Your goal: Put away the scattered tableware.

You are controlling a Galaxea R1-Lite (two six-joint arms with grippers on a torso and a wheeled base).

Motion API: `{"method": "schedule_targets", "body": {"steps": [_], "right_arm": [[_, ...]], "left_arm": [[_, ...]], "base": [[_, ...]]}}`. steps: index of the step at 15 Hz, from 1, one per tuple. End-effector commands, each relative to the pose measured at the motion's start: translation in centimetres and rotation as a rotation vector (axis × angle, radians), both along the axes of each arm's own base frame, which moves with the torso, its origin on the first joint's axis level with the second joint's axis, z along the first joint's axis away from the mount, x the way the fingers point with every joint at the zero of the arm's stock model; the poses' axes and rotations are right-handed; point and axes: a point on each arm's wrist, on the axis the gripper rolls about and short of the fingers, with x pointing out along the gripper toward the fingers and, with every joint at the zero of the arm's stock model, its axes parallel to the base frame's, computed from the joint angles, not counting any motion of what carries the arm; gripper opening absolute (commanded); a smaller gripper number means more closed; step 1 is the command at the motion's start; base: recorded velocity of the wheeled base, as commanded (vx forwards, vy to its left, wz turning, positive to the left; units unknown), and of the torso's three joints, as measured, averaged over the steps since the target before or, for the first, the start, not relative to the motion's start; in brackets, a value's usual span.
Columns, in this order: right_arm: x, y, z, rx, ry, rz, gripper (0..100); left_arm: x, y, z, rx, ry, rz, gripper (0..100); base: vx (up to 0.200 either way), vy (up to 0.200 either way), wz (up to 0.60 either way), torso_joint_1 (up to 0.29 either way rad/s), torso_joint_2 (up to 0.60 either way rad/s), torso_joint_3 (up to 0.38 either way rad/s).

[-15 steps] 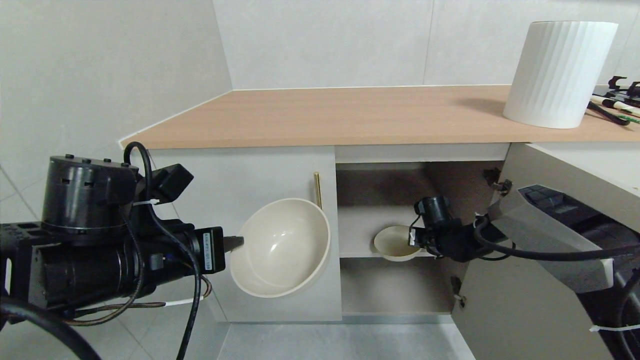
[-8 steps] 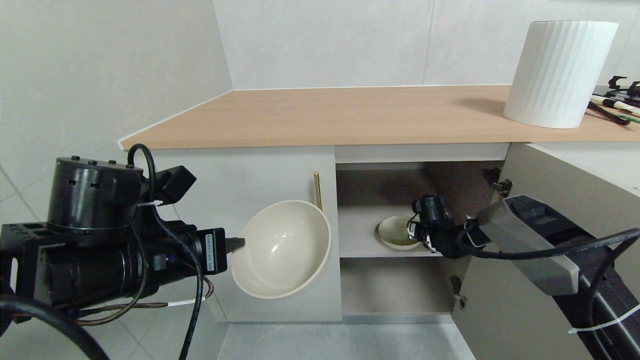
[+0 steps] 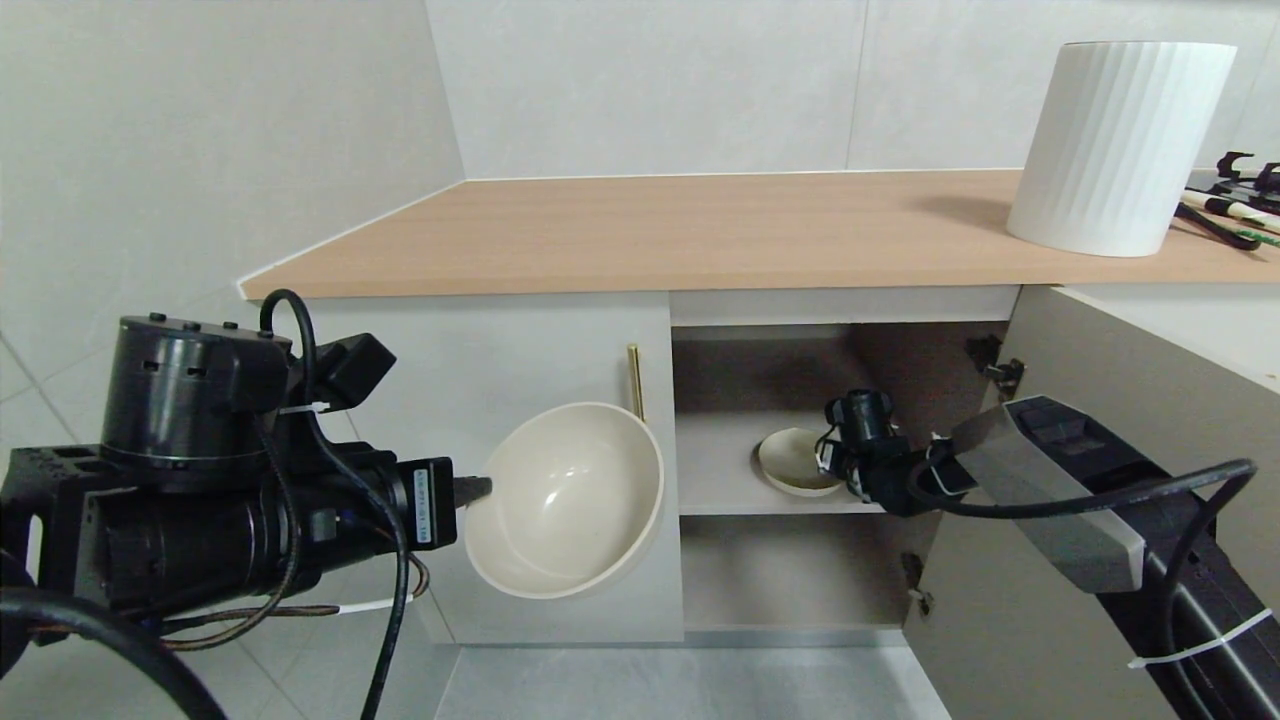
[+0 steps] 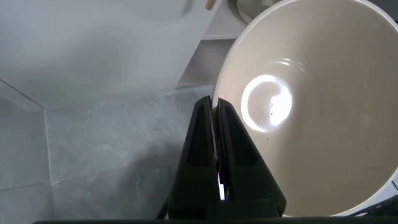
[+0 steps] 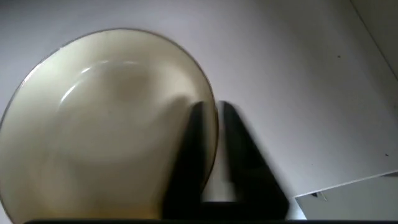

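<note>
**Change.** Over the last second the right gripper has carried the small bowl from the front lip of the shelf deeper into the open cabinet, toward 12 o'clock. The right wrist view shows its fingers opening around the bowl's rim. Contact between bowl and shelf cannot be confirmed. The left gripper and its load have barely shifted.

**Meaning for the task.** The small bowl appears to be at its storage position. Full release and withdrawal are the likely remaining actions for this item. The large bowl is not yet stored.

**Position of task items.** The large bowl is held tilted, grasped at its rim by the left gripper, in front of the closed cabinet door. The small bowl lies at 3 o'clock from it.

**Count.**
- Bowls: two (one large, one small).
- Grippers: two, the left grasping the large bowl, the right releasing the small one.
- Door handle: one, at 12 o'clock from the large bowl.
- White ribbed container: one, on the tabletop, at 1 o'clock from the cabinet opening.
</note>
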Motion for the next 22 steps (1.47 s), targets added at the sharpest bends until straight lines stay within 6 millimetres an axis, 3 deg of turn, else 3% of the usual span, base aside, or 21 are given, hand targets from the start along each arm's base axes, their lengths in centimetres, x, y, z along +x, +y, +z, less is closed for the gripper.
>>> {"method": "schedule_targets", "body": {"steps": [1,3,5,6,7,8,10,11,12,13,14,17,22], "right_arm": [[0.0,0.0,0.8,0.014,-0.017,-0.006,100],[-0.6,-0.2,3.5,0.044,-0.045,-0.02,100],[-2.9,-0.2,6.7,0.056,-0.038,0.0,100],[-6.1,0.9,10.2,0.086,-0.035,0.085,100],[-7.3,1.1,11.5,0.105,-0.036,0.125,100],[-11.0,2.0,15.2,0.153,-0.04,0.249,100],[-15.7,2.7,19.6,0.176,0.008,0.368,100],[-15.7,2.7,19.6,0.176,0.008,0.368,100],[-20.4,3.1,23.3,0.207,0.083,0.505,100],[-20.4,3.1,23.3,0.207,0.083,0.505,100],[-23.9,3.3,25.2,0.224,0.152,0.629,100],[-27.2,5.1,24.5,0.159,0.22,0.769,100],[-27.3,8.7,20.2,0.056,0.338,0.785,100]], "left_arm": [[0.0,-0.1,-0.1,0.0,0.003,-0.002,0],[0.3,-0.2,-0.3,0.006,0.012,-0.002,0],[0.8,-0.6,-0.9,0.018,0.033,-0.006,0],[1.1,-1.4,-1.3,0.03,0.044,-0.032,0],[1.2,-1.9,-1.4,0.035,0.049,-0.046,0],[1.6,-2.9,-2.4,0.071,0.071,-0.068,0],[2.6,-4.1,-4.1,0.152,0.103,-0.039,0],[2.6,-4.1,-4.1,0.152,0.103,-0.039,0],[2.6,-5.3,-5.1,0.206,0.115,-0.03,0],[2.6,-5.3,-5.1,0.206,0.115,-0.03,0],[2.5,-5.9,-5.5,0.215,0.125,-0.051,0],[2.2,-6.5,-5.7,0.221,0.128,-0.076,0],[1.3,-7.3,-5.5,0.221,0.116,-0.113,0]], "base": [[0.0,0.0,0.0,0.0,0.0,0.0],[0.0,0.0,0.0,0.0,0.0,0.0],[0.0,0.0,0.0,0.0,0.0,0.0],[0.0,0.0,0.0,0.0,0.0,0.0],[0.0,0.0,0.0,0.0,0.0,0.0],[0.0,0.0,0.0,0.0,0.0,0.0],[0.0,0.0,0.0,0.0,0.0,0.0],[0.0,0.0,0.0,0.0,0.0,0.0],[0.0,0.0,0.0,0.0,0.0,0.0],[0.0,0.0,0.0,0.0,0.0,0.0],[0.0,0.0,0.0,0.0,0.0,0.0],[0.0,0.0,0.0,0.0,0.0,0.0],[0.0,0.0,0.0,0.0,0.0,0.0]]}}
